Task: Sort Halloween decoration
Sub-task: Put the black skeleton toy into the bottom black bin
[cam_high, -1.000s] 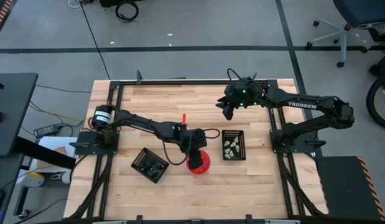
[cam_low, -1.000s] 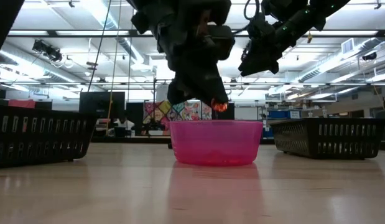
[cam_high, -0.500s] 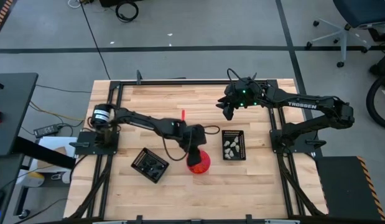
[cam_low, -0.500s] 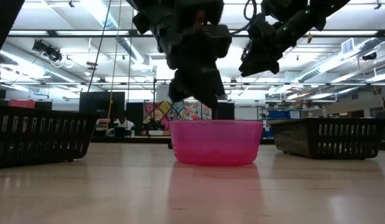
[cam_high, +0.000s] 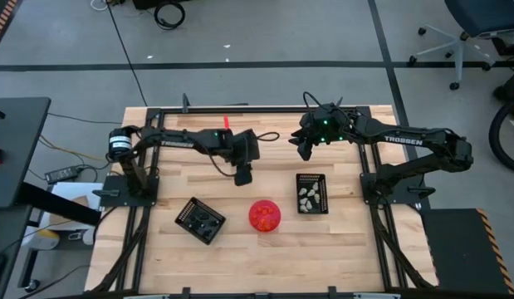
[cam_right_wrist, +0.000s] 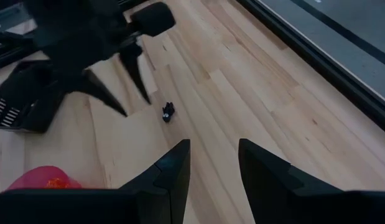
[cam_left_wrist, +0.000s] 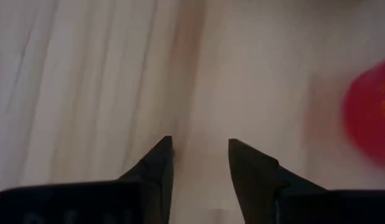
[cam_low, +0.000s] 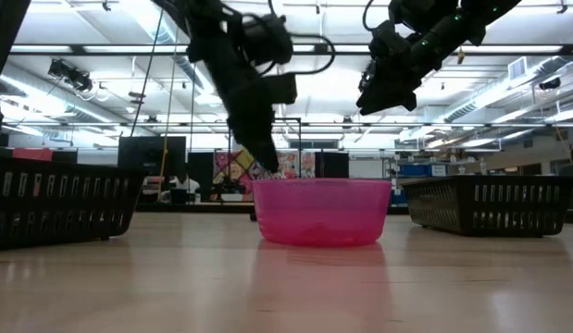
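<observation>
Two arms hang over the table, both with fingers apart and empty. Orange pieces sit in the pink bowl; pale ones in the right tray. Left gripper hovers by one tiny black piece on bare wood; right gripper waits farther back. Such a speck could easily slip or get flicked away.

A round translucent pink-red plastic bowl holds orange pieces. Pale striped wooden tabletop — two black grid trays: the right one carries whitish pieces. One tiny black piece lies loose.
</observation>
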